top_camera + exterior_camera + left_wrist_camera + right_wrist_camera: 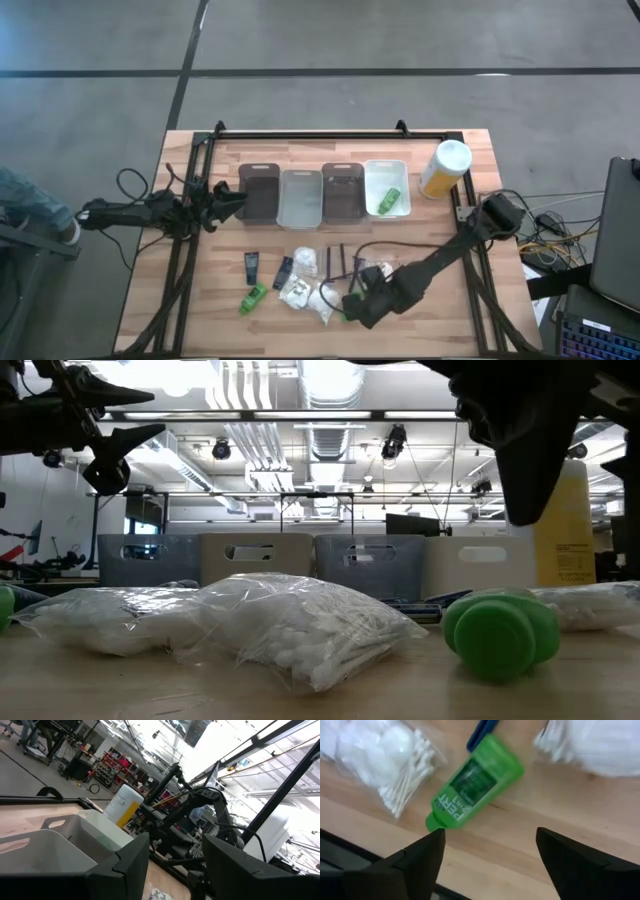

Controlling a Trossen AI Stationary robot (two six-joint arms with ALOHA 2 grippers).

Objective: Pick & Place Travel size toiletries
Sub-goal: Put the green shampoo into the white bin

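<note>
Green bottle (475, 790) lies on the wooden tabletop (520, 845) beside a cotton-swab packet (390, 765), under the wide-spread right pincer (490, 852); its cap is visible. Left pincer (236, 199), parted, hovers by the bins (300, 197).

Glossy green plastic bottle (476, 788); crinkly clear plastic swab bag (290, 625); matt wood table (440, 320).
</note>
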